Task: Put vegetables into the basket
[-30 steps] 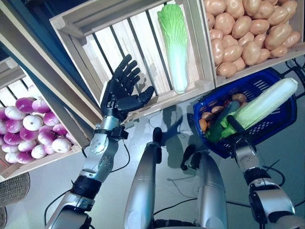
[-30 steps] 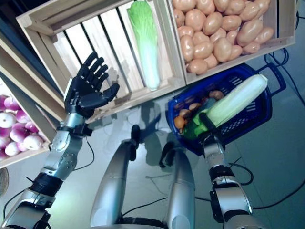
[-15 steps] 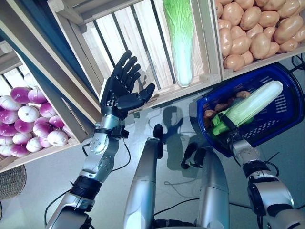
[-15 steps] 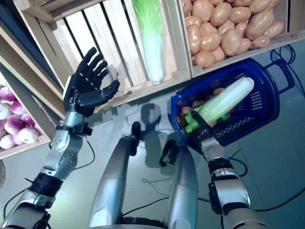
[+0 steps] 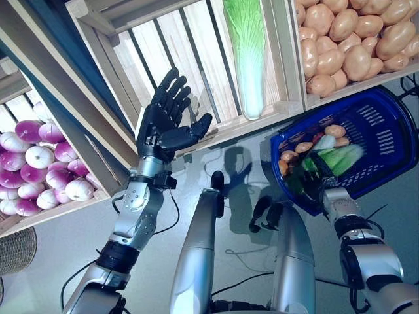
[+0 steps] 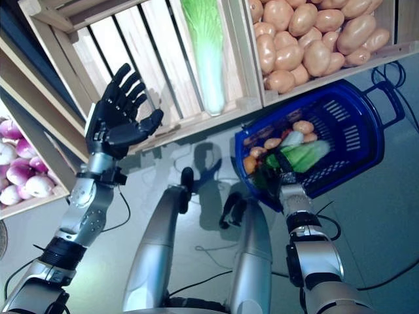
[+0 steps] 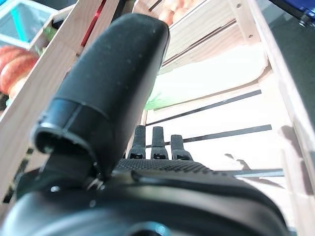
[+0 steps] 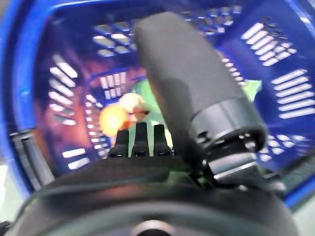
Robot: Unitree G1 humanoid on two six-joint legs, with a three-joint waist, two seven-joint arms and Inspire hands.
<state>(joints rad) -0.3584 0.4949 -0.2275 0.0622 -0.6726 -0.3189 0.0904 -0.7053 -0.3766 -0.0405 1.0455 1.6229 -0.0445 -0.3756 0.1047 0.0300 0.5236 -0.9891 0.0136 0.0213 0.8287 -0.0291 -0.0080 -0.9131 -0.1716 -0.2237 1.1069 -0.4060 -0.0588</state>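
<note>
Left robot hand (image 5: 167,124) raised, fingers spread, before the wooden crate (image 5: 196,52).

Wooden slatted crate (image 5: 163,59) at twelve o'clock holds one napa cabbage (image 5: 247,52); a potato crate (image 5: 298,59) sits at two o'clock, a purple onion crate (image 5: 72,206) at nine o'clock

A shop's produce section. Slatted wooden crates (image 5: 190,46) tilt on shelving: potatoes (image 5: 347,39) at 1 o'clock, a napa cabbage (image 5: 247,55) at 12, purple onions (image 5: 39,173) at 9. A blue shopping basket (image 5: 386,140) sits at 3 o'clock.
</note>
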